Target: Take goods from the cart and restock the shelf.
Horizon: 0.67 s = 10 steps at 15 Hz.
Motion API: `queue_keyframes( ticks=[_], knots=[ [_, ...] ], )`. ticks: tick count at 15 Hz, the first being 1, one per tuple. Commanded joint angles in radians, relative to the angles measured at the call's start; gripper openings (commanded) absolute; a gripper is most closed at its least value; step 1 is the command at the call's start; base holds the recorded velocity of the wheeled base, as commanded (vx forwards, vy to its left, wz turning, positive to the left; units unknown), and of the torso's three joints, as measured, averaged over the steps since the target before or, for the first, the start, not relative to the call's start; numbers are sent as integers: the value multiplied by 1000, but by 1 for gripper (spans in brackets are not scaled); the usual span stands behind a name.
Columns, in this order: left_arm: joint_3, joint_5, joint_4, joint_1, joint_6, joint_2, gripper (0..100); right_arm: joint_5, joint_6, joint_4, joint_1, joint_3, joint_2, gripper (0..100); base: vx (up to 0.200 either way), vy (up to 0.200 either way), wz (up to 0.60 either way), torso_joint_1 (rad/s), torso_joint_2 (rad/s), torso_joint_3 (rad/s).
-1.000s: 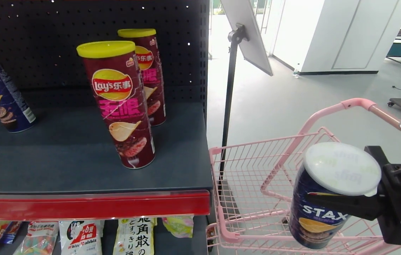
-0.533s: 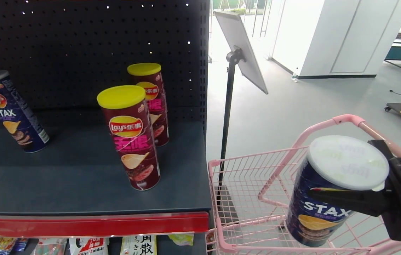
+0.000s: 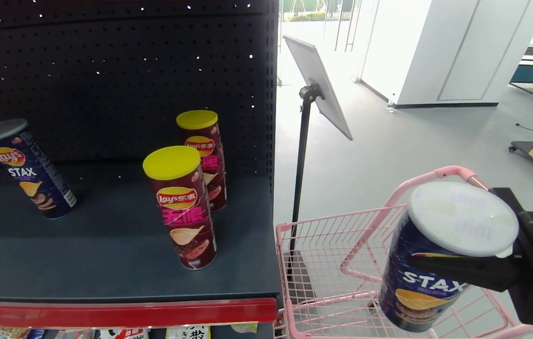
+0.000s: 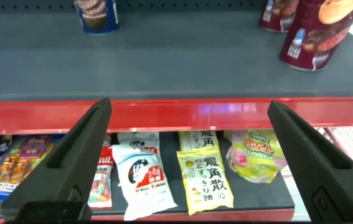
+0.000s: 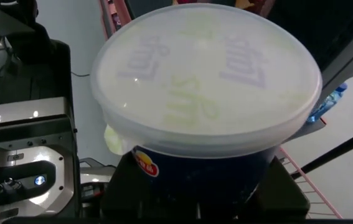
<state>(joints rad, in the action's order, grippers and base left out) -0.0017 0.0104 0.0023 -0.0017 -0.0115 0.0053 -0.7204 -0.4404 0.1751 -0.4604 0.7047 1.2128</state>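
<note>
One blue can (image 3: pixel 417 292) is squeezed tight in the right claw (image 3: pixel 440 266), above the pink cart (image 3: pixel 322 221). Far to that claw's left, a front red can (image 3: pixel 184 212), a back red can (image 3: pixel 202 155) and a second blue can (image 3: pixel 28 169) stand on the shelf (image 3: pixel 106 254). The left claw (image 4: pixel 188 109) is spread wide, facing the shelf's red edge (image 4: pixel 39 115).

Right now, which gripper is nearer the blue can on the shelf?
Left. The left gripper is open before the shelf edge, near the shelf can; the right gripper holds a second can at the cart.
</note>
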Motion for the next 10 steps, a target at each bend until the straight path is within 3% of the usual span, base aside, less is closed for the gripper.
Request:
queue_keyframes(
  ticks=[1,10],
  knots=[
    [0,0,1,0,-1,1,100,3,2,1,-6,-1,-13,0,0,0,0,36,-61,-46],
    [0,0,1,0,-1,1,100,21,80,6,34,-16,-105,0,0,0,0,0,0,0]
  ],
)
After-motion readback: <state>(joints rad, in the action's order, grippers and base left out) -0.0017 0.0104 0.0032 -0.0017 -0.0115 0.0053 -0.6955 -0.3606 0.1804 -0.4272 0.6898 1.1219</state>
